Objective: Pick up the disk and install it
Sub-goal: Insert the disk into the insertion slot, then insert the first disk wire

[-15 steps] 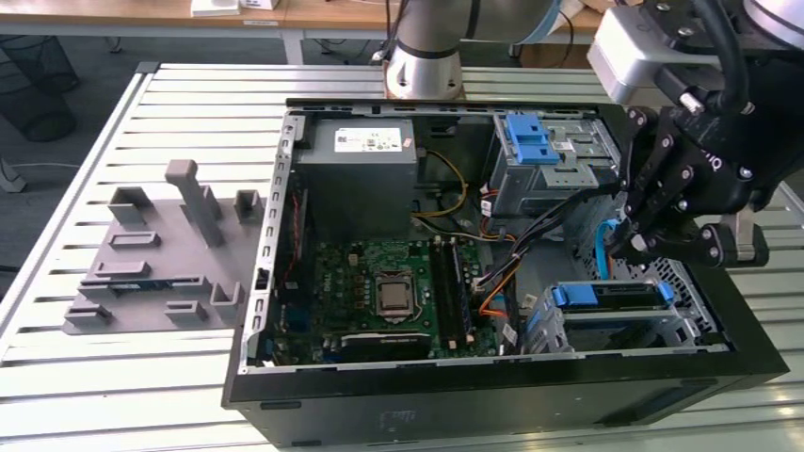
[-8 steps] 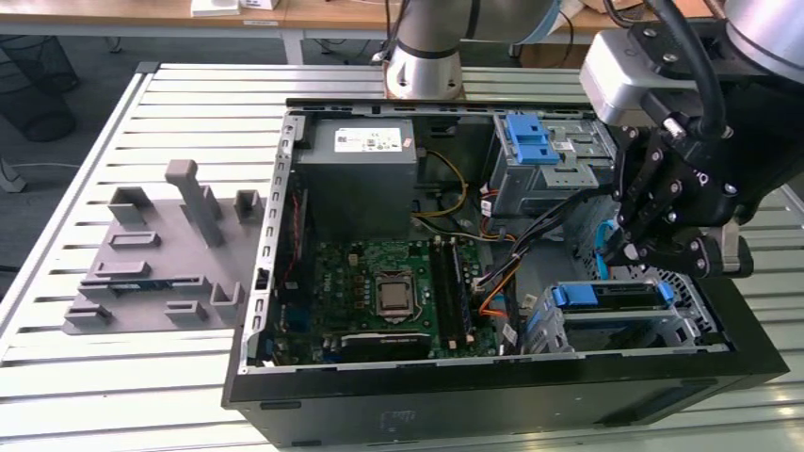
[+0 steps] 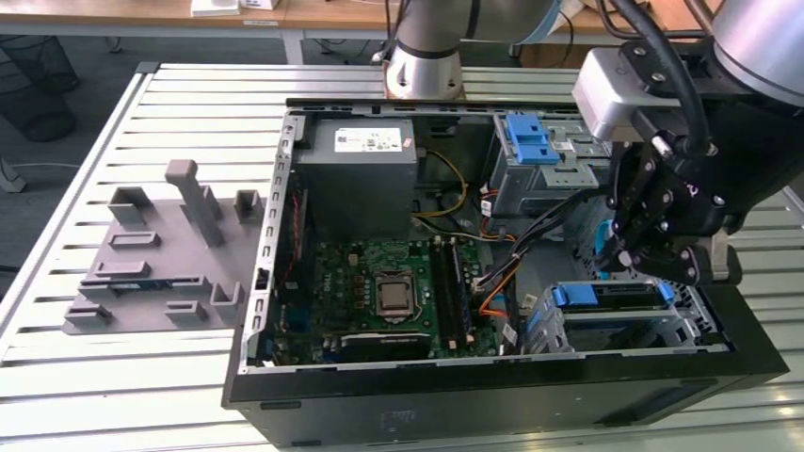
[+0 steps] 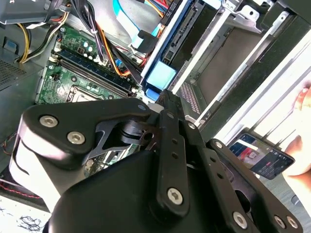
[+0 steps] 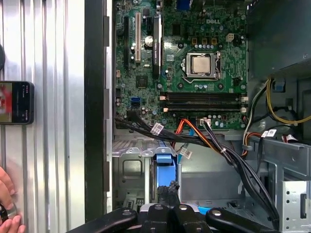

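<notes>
The disk point(image 3: 612, 297) sits in the drive cage at the near corner of the open computer case point(image 3: 377, 414), at the exterior view's right, with its bright blue frame facing up. My gripper point(image 3: 635, 264) hangs straight over it with its fingers shut together and nothing between them. In the first wrist view the gripper's tip point(image 5: 167, 188) lies over the end of the disk's blue frame point(image 5: 164, 165). In the second wrist view the gripper point(image 4: 167, 99) ends right beside the disk's blue frame point(image 4: 160, 77). Whether it touches the frame I cannot tell.
Black, orange and yellow cables point(image 5: 194, 138) run between the motherboard point(image 3: 377, 292) and the drive cage. A grey power supply box point(image 3: 364, 160) and a blue latch point(image 3: 528, 137) sit at the case's far side. A grey fixture point(image 3: 157, 254) stands at the exterior view's left. A phone point(image 5: 14, 102) and a person's hand point(image 5: 7, 208) are on the table beside the case.
</notes>
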Robot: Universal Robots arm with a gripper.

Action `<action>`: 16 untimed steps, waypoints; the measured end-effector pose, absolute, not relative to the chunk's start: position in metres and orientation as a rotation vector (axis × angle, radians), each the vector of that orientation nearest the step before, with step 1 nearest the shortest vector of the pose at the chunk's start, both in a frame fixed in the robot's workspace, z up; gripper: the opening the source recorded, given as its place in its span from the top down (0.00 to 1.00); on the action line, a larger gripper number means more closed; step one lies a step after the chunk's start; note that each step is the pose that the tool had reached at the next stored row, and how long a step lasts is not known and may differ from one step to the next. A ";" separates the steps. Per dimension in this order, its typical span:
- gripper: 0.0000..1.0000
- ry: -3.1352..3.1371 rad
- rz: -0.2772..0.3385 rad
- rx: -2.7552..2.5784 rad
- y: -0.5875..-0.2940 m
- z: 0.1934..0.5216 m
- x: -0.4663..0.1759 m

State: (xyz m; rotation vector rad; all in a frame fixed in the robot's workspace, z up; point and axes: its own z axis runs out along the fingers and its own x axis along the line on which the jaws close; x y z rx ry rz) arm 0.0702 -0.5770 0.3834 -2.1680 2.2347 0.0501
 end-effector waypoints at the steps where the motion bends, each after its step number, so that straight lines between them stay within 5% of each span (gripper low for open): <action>1: 0.89 2.235 0.050 -2.168 -0.577 0.382 0.070; 16: 0.89 2.235 0.050 -2.168 -0.577 0.370 0.070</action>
